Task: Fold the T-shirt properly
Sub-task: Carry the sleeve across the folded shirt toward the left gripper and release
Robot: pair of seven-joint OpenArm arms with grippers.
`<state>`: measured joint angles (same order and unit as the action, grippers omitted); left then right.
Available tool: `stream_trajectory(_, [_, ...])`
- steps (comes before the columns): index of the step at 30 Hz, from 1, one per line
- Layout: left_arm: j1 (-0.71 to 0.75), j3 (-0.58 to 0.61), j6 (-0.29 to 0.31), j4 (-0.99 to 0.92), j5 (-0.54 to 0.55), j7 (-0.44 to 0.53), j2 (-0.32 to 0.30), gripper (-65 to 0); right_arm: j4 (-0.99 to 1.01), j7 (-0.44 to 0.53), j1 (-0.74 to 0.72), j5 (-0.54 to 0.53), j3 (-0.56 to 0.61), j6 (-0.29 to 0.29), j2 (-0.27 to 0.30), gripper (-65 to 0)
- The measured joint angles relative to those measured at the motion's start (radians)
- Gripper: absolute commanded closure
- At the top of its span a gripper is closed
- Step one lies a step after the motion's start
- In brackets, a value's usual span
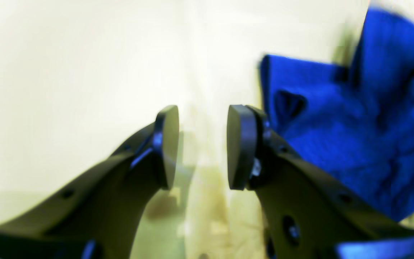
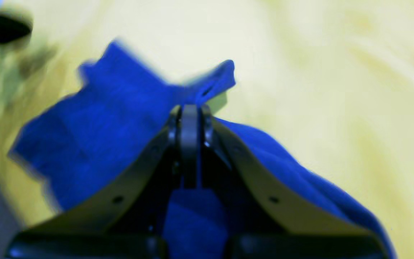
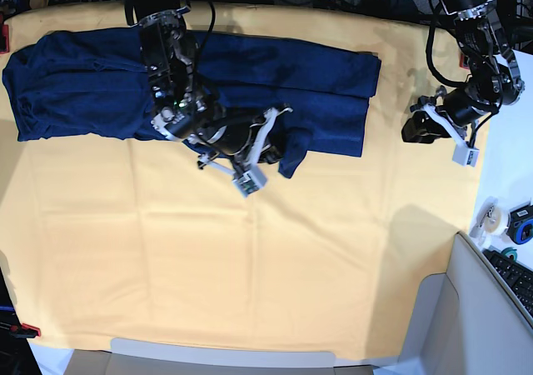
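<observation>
We count one T-shirt on the yellow worktop and two tools: right tool grasping its fabric, left tool released.

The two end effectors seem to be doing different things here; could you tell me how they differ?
The right end effector is shut, pinching a fold of the T-shirt; the left end effector is open and holds nothing. The right one sits over the shirt's lower edge, while the left one hangs above bare yellow table cloth, off the shirt's end. Both have the same dark build.
</observation>
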<state>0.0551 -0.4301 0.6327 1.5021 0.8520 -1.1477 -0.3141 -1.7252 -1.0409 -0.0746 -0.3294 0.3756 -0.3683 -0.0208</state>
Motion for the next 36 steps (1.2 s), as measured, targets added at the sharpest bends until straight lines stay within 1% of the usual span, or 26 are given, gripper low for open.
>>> stream_trajectory(3, [0.001, -0.005, 0.000, 0.000, -0.001, -0.001, -0.017, -21.4, -0.017, 0.002, 0.005, 0.078, 0.131, -0.002, -0.001, 0.0])
stream_trajectory(6, [0.000, -0.011, 0.000, 0.000, 0.001, 0.000, -0.019, -21.4, -0.023, 0.003, 0.005, 0.146, 0.225, -0.002, 0.001, 0.0])
stream_trajectory(11, [0.004, -0.010, 0.000, 0.000, 0.001, -0.001, -0.016, -21.4, -0.007, 0.004, 0.005, 0.222, 0.315, -0.005, 0.000, 0.0])
stream_trajectory(14, [0.003, -0.010, 0.000, 0.000, 0.000, -0.001, -0.016, -21.4, 0.029, 0.004, 0.003, 0.226, 0.338, -0.005, -0.003, 0.0])
stream_trajectory(16, [0.003, -0.010, 0.000, 0.000, 0.001, -0.001, -0.016, -21.4, 0.053, 0.000, 0.002, 0.241, 0.362, -0.001, -0.015, 0.0])
stream_trajectory(22, [0.003, -0.010, 0.000, 0.000, 0.000, -0.001, -0.016, -21.4, 0.066, 0.001, -0.024, 0.226, 0.489, -0.007, -0.029, 0.0])
stream_trajectory(33, [0.004, -0.010, 0.000, 0.000, 0.000, -0.001, -0.016, -21.6, 0.066, 0.001, -0.039, 0.230, 0.495, -0.005, -0.027, 0.0])
stream_trajectory(34, [0.004, -0.010, 0.000, 0.000, 0.000, -0.001, -0.016, -21.6, 0.066, 0.001, -0.039, 0.230, 0.496, -0.005, -0.027, -0.4])
stream_trajectory(35, [0.004, -0.010, 0.000, 0.000, 0.001, -0.005, -0.016, -21.6, 0.066, 0.001, -0.039, 0.230, 0.496, -0.005, -0.027, -2.1])
stream_trajectory(36, [0.003, -0.010, 0.000, 0.000, 0.003, -0.022, -0.016, -21.6, 0.066, 0.000, -0.039, 0.229, 0.496, -0.005, -0.027, -5.4])
